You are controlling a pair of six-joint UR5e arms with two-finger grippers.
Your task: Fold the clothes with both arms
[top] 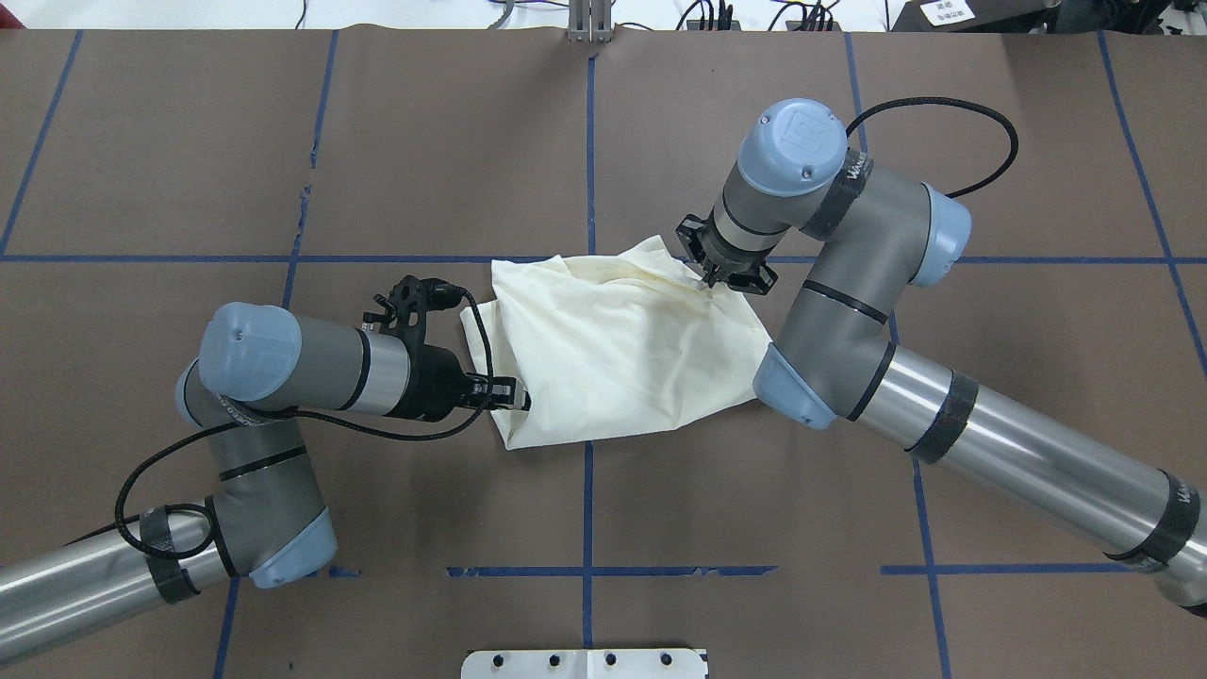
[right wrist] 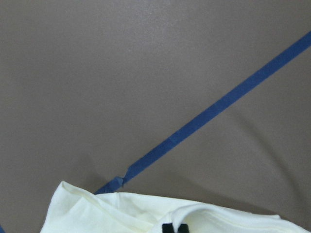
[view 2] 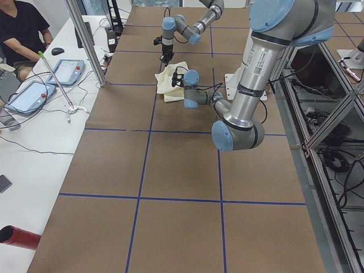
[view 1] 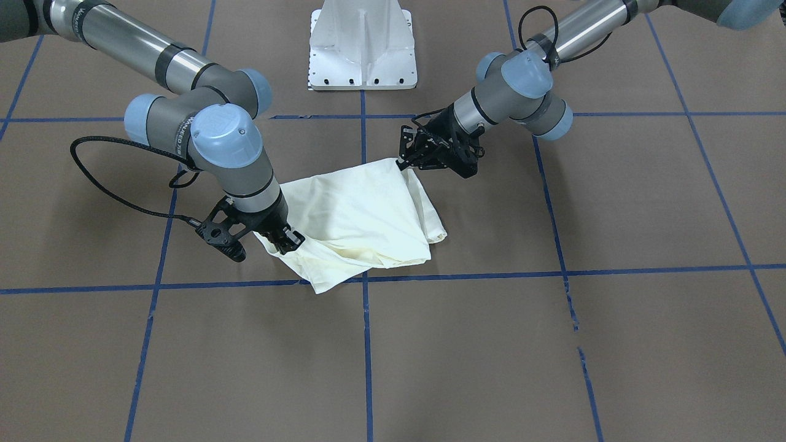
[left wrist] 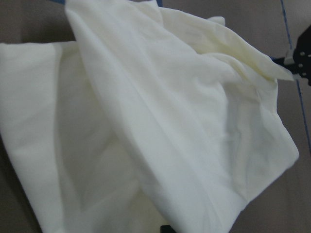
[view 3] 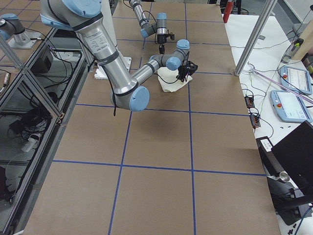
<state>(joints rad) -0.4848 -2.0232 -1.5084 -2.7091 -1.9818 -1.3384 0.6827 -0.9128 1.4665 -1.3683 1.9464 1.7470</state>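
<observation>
The cream-white shirt [view 1: 362,215] lies bunched in a loose fold on the brown table, plain side up; no print shows. It also shows in the overhead view [top: 622,349]. My left gripper [view 1: 403,164] [top: 519,394] is shut on the shirt's corner nearest the robot and holds it slightly raised. My right gripper [view 1: 288,241] [top: 714,279] points down and is shut on the opposite far corner. In the left wrist view the shirt [left wrist: 146,126] fills the frame. In the right wrist view the fingertips [right wrist: 167,228] pinch the cloth edge [right wrist: 116,211].
The white pedestal base [view 1: 362,55] stands at the table's robot side. Blue tape lines [view 1: 366,344] cross the brown table cover. An operator [view 2: 17,28] sits at a side desk with tablets [view 2: 65,71].
</observation>
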